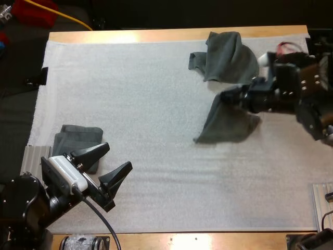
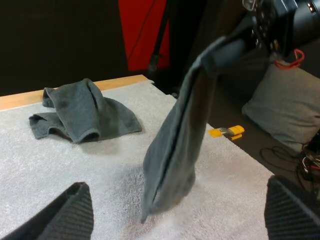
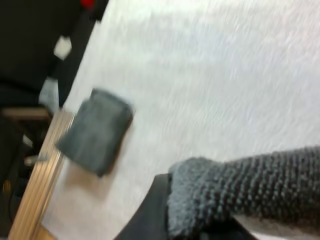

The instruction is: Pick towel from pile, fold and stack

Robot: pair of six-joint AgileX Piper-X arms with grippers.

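My right gripper [image 1: 229,97] is shut on a dark grey-green towel [image 1: 227,123] and holds it up by one edge. The towel hangs down, its lower end touching the mat [image 1: 156,104]. In the left wrist view the same towel [image 2: 175,145] droops from the right gripper [image 2: 235,47]. A crumpled towel [image 1: 226,57] lies at the far side of the mat, just behind the lifted one. A folded stack [image 1: 78,140] sits at the mat's left edge. My left gripper [image 1: 118,156] stands open beside the stack, holding nothing. In the right wrist view the towel [image 3: 250,185] is pinched between my fingers, with the folded stack [image 3: 95,132] beyond it.
The mat's wide middle lies between the two arms. The table's wooden edge [image 1: 171,35] runs along the far side. A yellow clip [image 2: 227,132] lies past the mat's edge in the left wrist view.
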